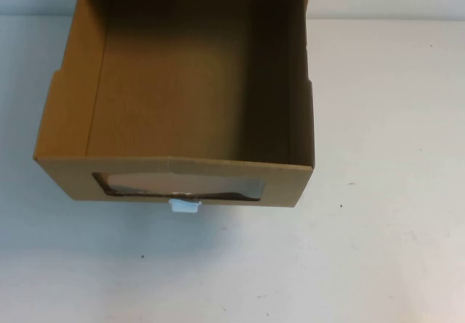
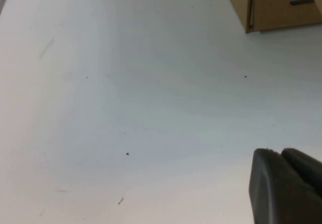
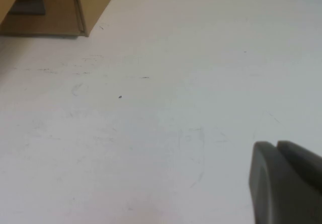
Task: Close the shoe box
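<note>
You see the shoe box (image 1: 174,101) sitting at the far middle of the white table (image 1: 385,214), its drawer pulled out toward you and open at the top. Look inside the drawer: only bare brown cardboard floor and walls show. Its front panel faces you, with the clear window (image 1: 178,185) cut into it and the small white tab (image 1: 184,206) hanging just below the window's lower edge. Through the window you can make out only a pale surface and a dark strip; what they are cannot be told.

Neither arm shows in the high view. In the left wrist view, the left gripper (image 2: 287,183) appears as a dark tip low over bare table, well apart from the box corner (image 2: 274,7). The right gripper (image 3: 284,181) sits likewise over bare table, well apart from the box corner (image 3: 75,5) in its view. You cannot tell how either gripper stands; nothing shows at either tip.
</note>
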